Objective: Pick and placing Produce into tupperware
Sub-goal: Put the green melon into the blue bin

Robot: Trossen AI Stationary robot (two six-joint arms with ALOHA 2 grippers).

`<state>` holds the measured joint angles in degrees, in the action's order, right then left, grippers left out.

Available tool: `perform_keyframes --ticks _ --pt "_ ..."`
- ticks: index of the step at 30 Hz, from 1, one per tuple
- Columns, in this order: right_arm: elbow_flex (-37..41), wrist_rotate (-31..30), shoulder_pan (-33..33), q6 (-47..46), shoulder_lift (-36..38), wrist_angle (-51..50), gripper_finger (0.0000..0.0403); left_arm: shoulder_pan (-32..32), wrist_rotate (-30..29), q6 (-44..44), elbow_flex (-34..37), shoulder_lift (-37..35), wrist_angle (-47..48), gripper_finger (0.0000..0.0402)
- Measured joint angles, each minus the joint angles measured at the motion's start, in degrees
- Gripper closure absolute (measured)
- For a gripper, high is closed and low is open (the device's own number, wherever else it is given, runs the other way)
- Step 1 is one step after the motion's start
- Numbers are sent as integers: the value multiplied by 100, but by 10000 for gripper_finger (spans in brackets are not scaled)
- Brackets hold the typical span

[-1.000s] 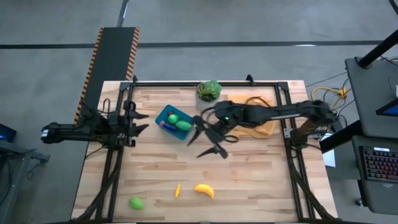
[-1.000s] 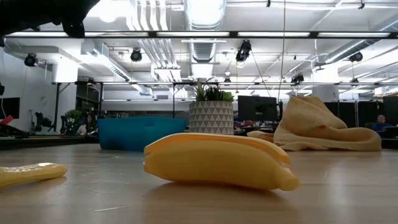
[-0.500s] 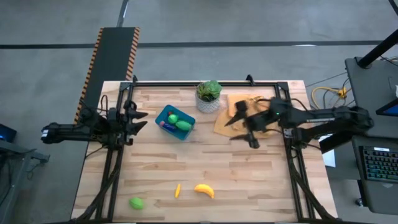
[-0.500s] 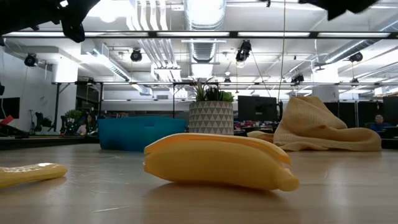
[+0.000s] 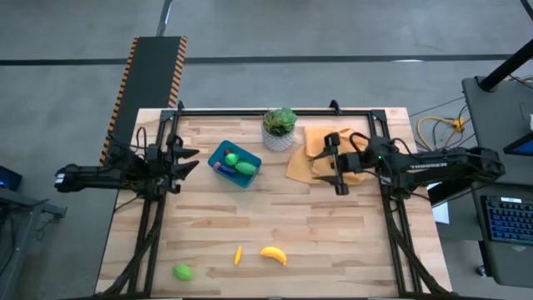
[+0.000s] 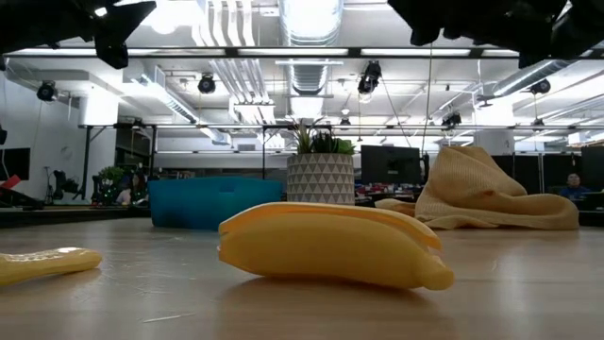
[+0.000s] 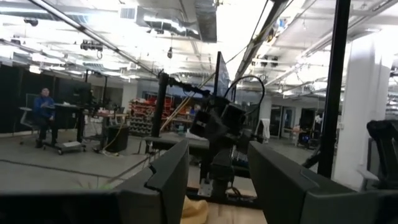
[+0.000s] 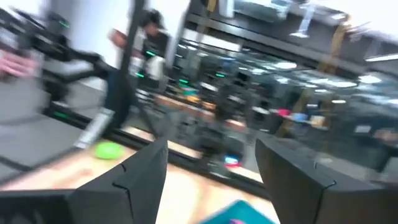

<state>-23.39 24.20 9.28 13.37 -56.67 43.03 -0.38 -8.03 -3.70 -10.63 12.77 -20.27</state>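
Both arms raised at the table's sides, produce partly sorted.
Left gripper (image 5: 185, 161), jaws spread and empty, waits at the left edge; the blue tupperware (image 5: 218, 156) holds two green pieces (image 5: 240, 164). A green fruit (image 5: 182, 271), small yellow piece (image 5: 237, 255) and banana (image 5: 273, 255) lie at the near edge. Right gripper (image 5: 336, 163), jaws spread, hovers over the orange cloth (image 5: 312, 144).

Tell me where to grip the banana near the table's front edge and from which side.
Grip the banana across its thick middle, coming straight down from above. It lies flat on the table with clear wood around it; its curved ends taper, so fingers closing across the narrow width should hold best.
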Motion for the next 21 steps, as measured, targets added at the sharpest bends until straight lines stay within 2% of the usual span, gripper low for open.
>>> perform_keyframes --ticks 4,11,18,21 --pt "342 250 4 -542 59 34 176 0 3 -31 0 59 158 250" --pt "1357 -457 13 -1260 514 966 177 0 4 189 0 215 209 250" --pt "1586 -486 13 -1360 628 985 177 0 4 316 0 400 162 250" --pt "1587 -486 13 -1352 622 980 177 0 3 660 0 452 94 250"
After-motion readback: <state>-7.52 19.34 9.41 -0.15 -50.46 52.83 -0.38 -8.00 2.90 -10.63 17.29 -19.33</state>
